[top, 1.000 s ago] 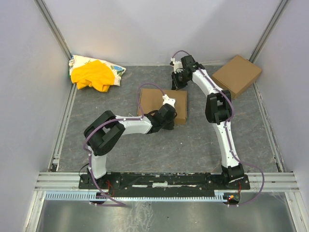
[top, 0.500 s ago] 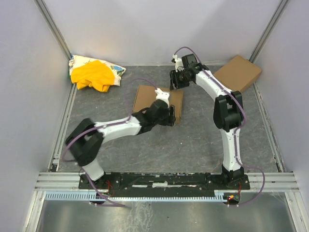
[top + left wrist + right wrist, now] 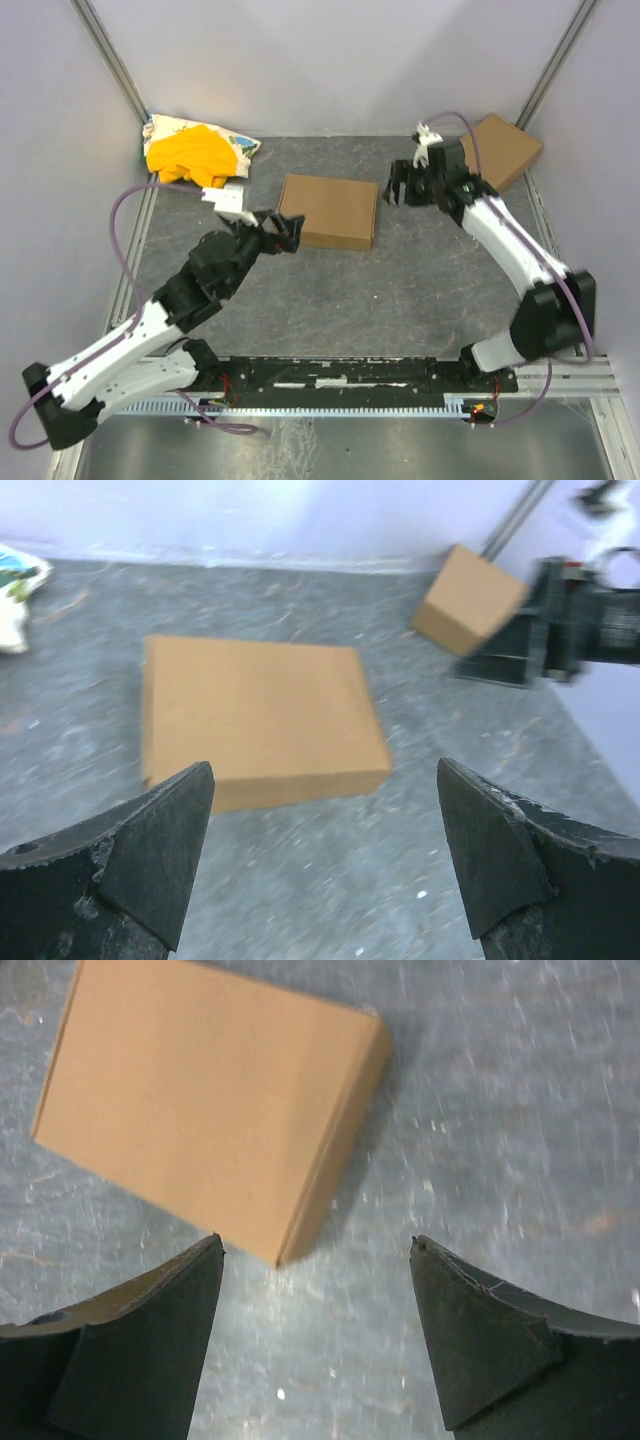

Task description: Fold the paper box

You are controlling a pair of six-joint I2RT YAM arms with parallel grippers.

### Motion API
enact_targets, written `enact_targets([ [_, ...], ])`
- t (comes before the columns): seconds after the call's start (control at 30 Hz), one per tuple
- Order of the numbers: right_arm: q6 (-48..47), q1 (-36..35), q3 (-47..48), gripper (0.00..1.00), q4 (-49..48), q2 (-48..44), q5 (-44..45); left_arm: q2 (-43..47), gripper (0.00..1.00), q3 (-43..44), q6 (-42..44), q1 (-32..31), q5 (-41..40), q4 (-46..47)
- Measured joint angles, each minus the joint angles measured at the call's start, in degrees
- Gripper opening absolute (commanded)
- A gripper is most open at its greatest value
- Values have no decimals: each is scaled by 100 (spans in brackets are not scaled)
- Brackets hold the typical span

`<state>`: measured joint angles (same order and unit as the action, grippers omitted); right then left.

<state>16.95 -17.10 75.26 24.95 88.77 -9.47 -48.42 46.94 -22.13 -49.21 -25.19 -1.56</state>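
Note:
The paper box [image 3: 328,211] lies closed and flat on the grey mat, a thin brown cardboard mailer with its lid down. My left gripper [image 3: 285,226] hovers just off its left edge, open and empty. In the left wrist view the paper box [image 3: 255,715] sits ahead of the spread left gripper [image 3: 325,770]. My right gripper [image 3: 405,190] hangs a little to the right of the box, open, holding nothing. From the right wrist, the paper box [image 3: 210,1100] is apart from the right gripper [image 3: 316,1242], with one corner pointing toward the gap.
A second brown cardboard box [image 3: 500,150] rests at the back right corner, also visible as the cardboard box [image 3: 468,610] in the left wrist view. A yellow-and-white cloth bundle [image 3: 195,150] lies at the back left. Walls and metal rails enclose the mat.
Both grippers opened and drew away from the paper box, the left arm swinging left, the right arm swinging right. The box shifted slightly back and now lies alone.

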Motion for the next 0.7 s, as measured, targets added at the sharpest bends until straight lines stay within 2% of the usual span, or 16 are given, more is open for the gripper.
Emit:
enact_targets([
  [0.13,223,-17,-1458,85,-74,-1541,455,852,99,-592,306,0,-487,-667],
  [0.17,271,-15,-2004,86,-17,-2232,627,1145,99,-807,435,0,-654,-946],
  [0.3,330,-13,-2715,87,155,-3532,872,1521,99,-977,546,0,-835,-1333],
  [0.43,365,-13,-2800,86,295,-4048,1019,1624,99,-988,581,0,-935,-1510],
  [0.53,407,-13,-2830,83,297,-4030,1021,1563,99,-988,597,0,-973,-1617],
  [0.7,474,-13,-3152,87,319,-3910,1023,1587,99,-988,597,0,-1082,-1766],
])
